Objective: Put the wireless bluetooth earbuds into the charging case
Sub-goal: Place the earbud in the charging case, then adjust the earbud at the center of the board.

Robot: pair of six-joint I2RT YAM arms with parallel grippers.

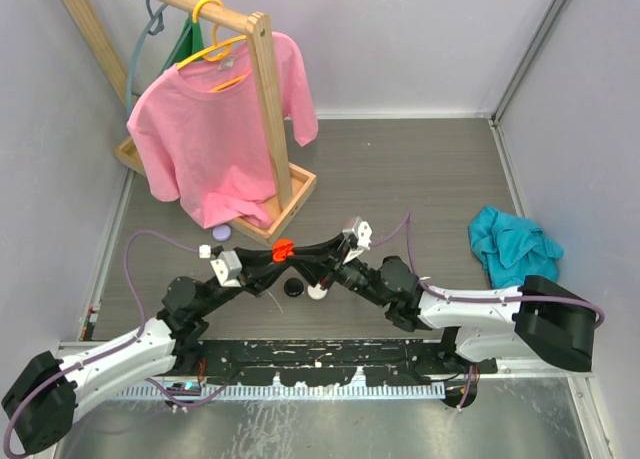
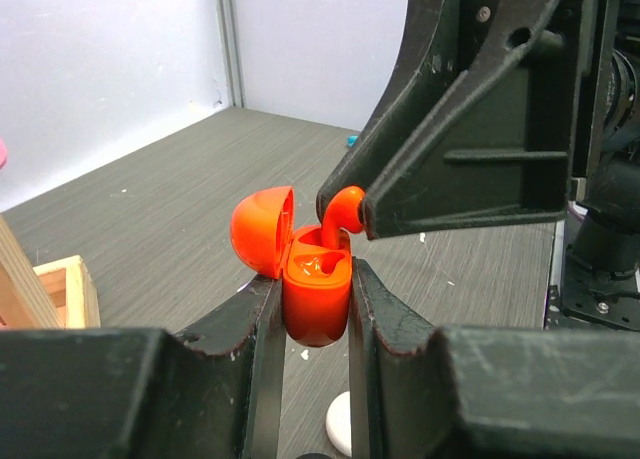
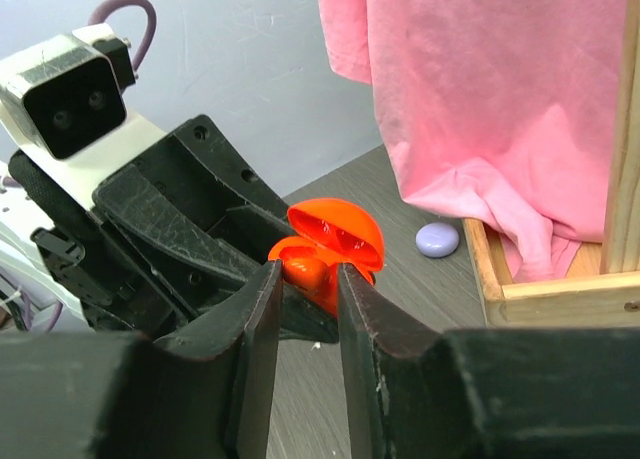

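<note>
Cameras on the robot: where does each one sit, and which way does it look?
Top external: high behind the arms, looking down at the table; both arms show, the left tool and right tool meeting mid-table.
Left wrist: on the left arm, looking forward between its fingers, which clamp the open orange case.
Right wrist: on the right arm, looking between its fingers toward the pink shirt.
Shared: both wrist views show the orange case and orange earbud.
</note>
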